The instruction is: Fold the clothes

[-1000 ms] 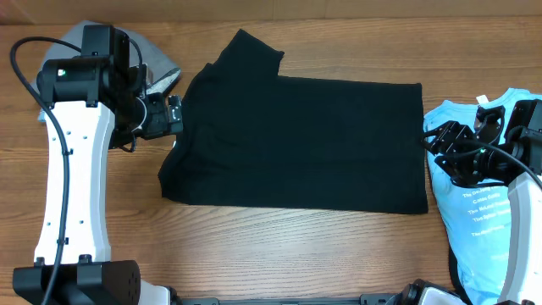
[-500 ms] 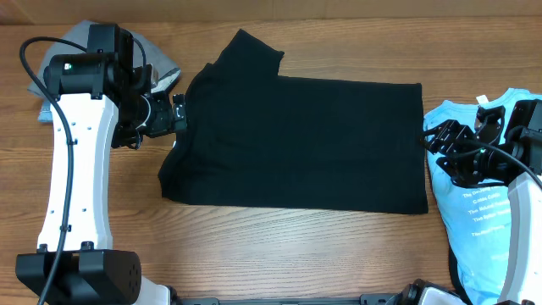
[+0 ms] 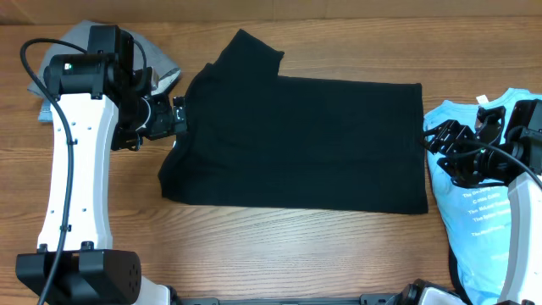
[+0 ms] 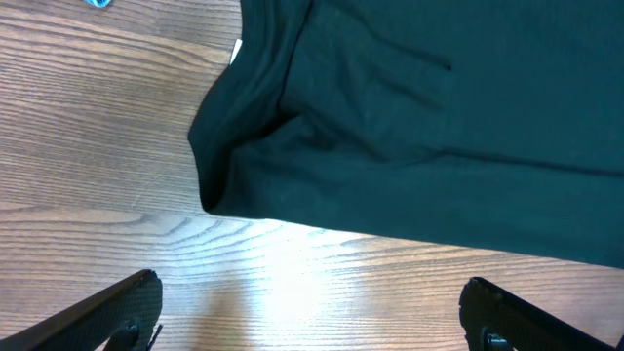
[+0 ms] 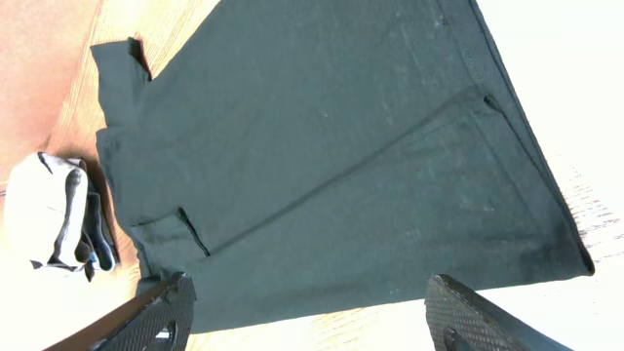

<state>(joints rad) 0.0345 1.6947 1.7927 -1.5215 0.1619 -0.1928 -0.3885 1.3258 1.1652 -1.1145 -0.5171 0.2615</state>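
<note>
**Both grippers open and empty at the ends of the black shirt**

The left gripper [image 3: 179, 117] has its fingers spread wide with nothing between them. In the left wrist view the two fingertips [image 4: 132, 302] sit at the bottom corners with bare wood between them. The gripper hangs just beside the left end of the black shirt [image 3: 296, 144], by the collar. There the cloth bunches into a rumpled fold, and a small white label [image 4: 236, 52] shows at its edge.

The right gripper [image 3: 430, 142] is also open and holds nothing. Its fingers [image 5: 166, 310] stand well apart in the right wrist view. It is at the shirt's right edge and seems to hover rather than touch the cloth.

The black shirt lies flat across the middle of the table [image 3: 279, 246] as a long, roughly rectangular shape. One sleeve [image 3: 254, 51] sticks out toward the far side near the left end. In the right wrist view a layer edge runs diagonally across the cloth.

A blue shirt [image 3: 474, 207] with white print lies at the table's right end, under the right arm, just beside the black one. A grey cloth [image 3: 161, 72] is bundled at the far left corner, partly hidden by the left arm.
</note>
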